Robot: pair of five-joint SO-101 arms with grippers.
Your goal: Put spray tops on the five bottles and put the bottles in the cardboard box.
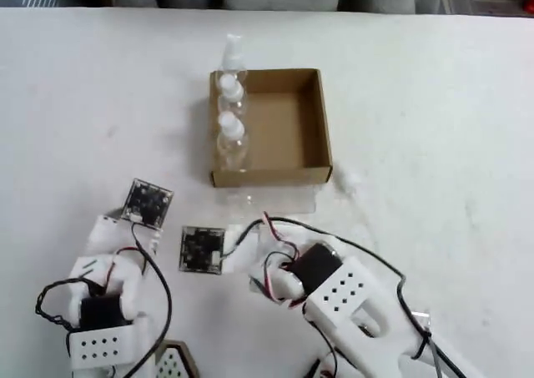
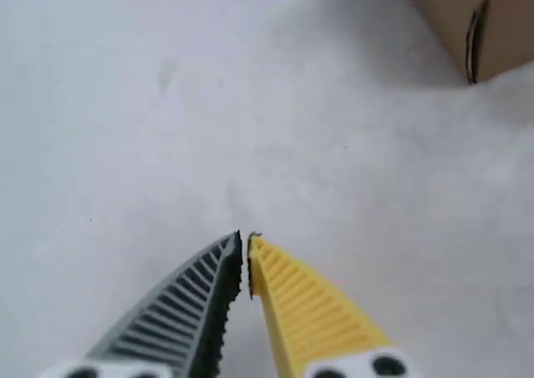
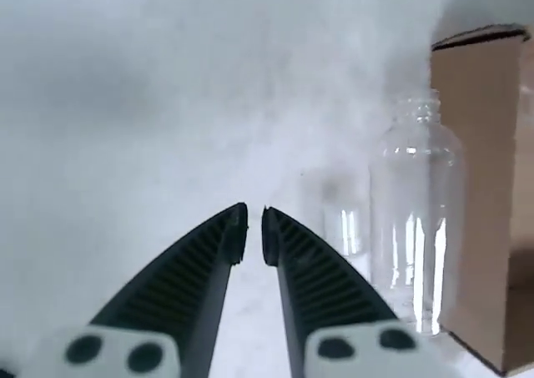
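I see the left gripper [image 2: 246,249] with its grey and yellow fingers closed tip to tip, holding nothing, over the bare white table [image 1: 434,103]. A corner of the cardboard box [image 1: 271,178] is well apart from them. The right gripper [image 3: 254,228] has its black fingers almost closed, with only a thin slit between the tips, and nothing inside. An open clear bottle [image 3: 415,219] without spray top is just beside the outer wall of the box, past the right fingertips and off to one side, not touching them. In the box, three topped bottles [image 1: 231,140] lie along one wall.
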